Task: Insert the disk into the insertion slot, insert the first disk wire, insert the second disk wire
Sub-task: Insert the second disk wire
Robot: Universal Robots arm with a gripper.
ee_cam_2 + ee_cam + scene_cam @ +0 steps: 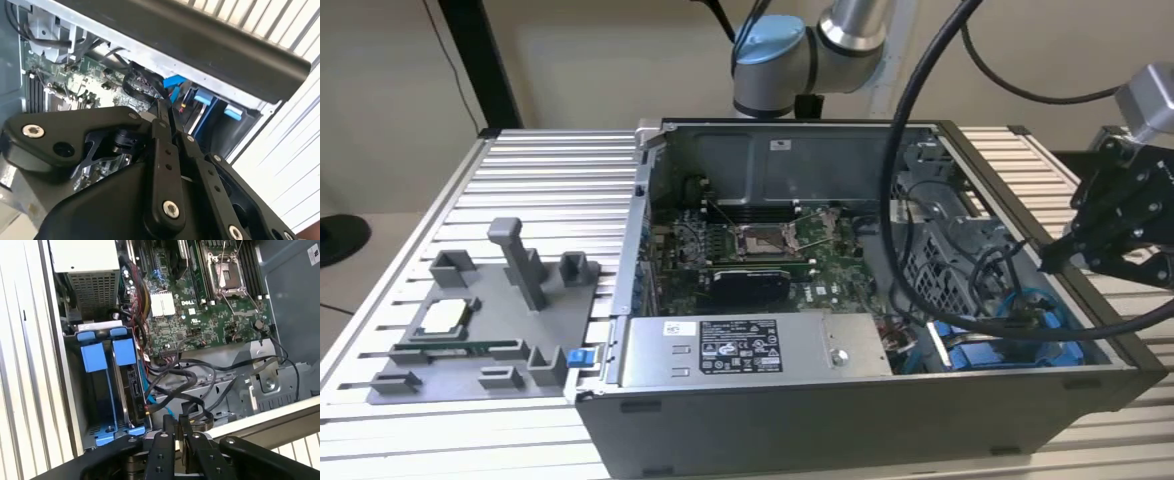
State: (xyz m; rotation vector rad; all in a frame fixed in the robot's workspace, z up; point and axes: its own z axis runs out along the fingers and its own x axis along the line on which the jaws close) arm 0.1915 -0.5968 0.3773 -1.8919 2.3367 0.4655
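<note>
Exterior view: one open case [854, 290]; my gripper [1107, 255] hangs over its edge on the exterior view's right, above the blue-railed slot [1014, 345]. One labelled power supply [747, 350]; print unreadable.

First wrist view: two blue tabs [107, 352] top the slot [112, 390]; the disk [134, 390] sits inside. My fingers [172, 437] are pressed together, pinching nothing I can see.

Second wrist view: fingers [162, 117] meet above the board [75, 82].
</note>
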